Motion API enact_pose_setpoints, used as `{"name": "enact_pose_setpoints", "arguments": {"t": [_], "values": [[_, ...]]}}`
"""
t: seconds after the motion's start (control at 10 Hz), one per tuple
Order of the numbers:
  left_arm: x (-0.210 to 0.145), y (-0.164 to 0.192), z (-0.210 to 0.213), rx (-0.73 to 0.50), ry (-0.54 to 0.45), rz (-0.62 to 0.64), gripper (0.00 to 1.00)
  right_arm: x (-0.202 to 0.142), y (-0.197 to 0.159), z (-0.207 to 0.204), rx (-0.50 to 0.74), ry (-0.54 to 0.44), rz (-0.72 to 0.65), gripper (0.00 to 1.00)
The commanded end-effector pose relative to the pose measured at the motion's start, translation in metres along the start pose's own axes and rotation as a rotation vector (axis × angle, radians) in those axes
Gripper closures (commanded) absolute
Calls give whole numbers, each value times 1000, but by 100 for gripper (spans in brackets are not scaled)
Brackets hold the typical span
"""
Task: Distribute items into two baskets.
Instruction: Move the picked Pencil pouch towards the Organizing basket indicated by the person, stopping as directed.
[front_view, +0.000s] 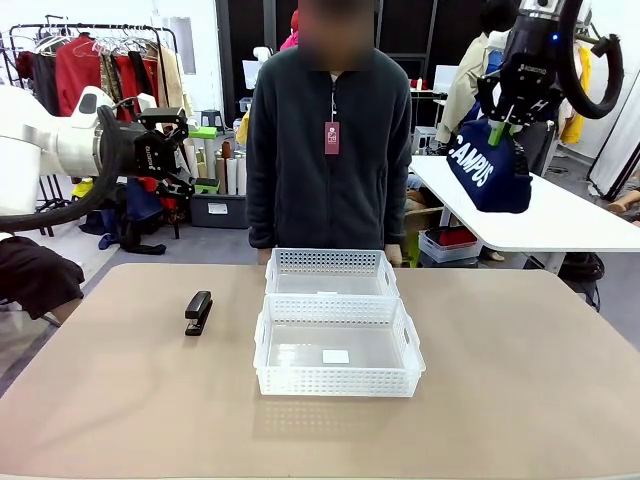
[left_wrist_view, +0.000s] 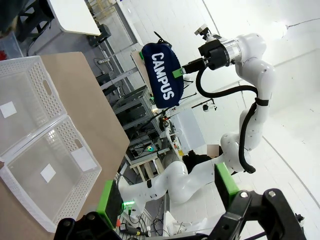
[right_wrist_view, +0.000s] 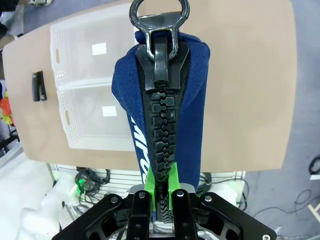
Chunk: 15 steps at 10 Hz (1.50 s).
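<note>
Right gripper (front_view: 497, 130) is pinched tight on the zipper edge of the navy CAMPUS pouch (front_view: 490, 168). The pouch hangs high in the air on the robot's right, well above the tabletop (front_view: 520, 380) and off to the side of the baskets. Left gripper (front_view: 182, 152) is spread wide with nothing in it, hovering up on the left. The black stapler (front_view: 198, 312) lies on the tabletop, left of the two baskets. Those sit touching in the middle, near basket (front_view: 338, 382) in front of far basket (front_view: 330, 262), and both look empty.

My read is that the step in hand is carrying the pouch over to one of the baskets. To do it well, I'd bring it across until it's centred over one basket. Then lower it until the dangling end is inside the walls before letting go. It's soft and hangs from a narrow pinch, so go smooth or it may swing and catch the rim where the baskets meet. Laid lengthwise, it should fit. The stapler looks like one for the left gripper, into the other basket.
</note>
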<state>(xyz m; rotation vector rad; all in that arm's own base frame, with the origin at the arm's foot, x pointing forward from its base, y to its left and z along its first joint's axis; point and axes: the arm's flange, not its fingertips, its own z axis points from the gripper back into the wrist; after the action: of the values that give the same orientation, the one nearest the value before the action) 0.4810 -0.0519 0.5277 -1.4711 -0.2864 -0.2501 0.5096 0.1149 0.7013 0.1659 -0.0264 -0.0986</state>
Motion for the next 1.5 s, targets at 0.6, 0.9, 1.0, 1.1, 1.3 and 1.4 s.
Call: {"name": "enact_pose_setpoints", "arguments": {"t": [0.6, 0.9, 1.0, 1.1, 1.3, 1.4], "values": [[0, -2, 1, -1, -2, -4, 0, -4, 6, 2, 0, -3, 13, 100], [0, -2, 1, -1, -2, -4, 0, -4, 6, 2, 0, -3, 13, 100], [0, -2, 1, -1, -2, -4, 0, -4, 6, 2, 0, -3, 13, 100], [0, -2, 1, -1, -2, -4, 0, -4, 6, 2, 0, -3, 13, 100], [0, -2, 1, -1, -2, -4, 0, -4, 6, 2, 0, -3, 13, 100], [0, -2, 1, -1, -2, -4, 0, -4, 6, 2, 0, -3, 13, 100]]}}
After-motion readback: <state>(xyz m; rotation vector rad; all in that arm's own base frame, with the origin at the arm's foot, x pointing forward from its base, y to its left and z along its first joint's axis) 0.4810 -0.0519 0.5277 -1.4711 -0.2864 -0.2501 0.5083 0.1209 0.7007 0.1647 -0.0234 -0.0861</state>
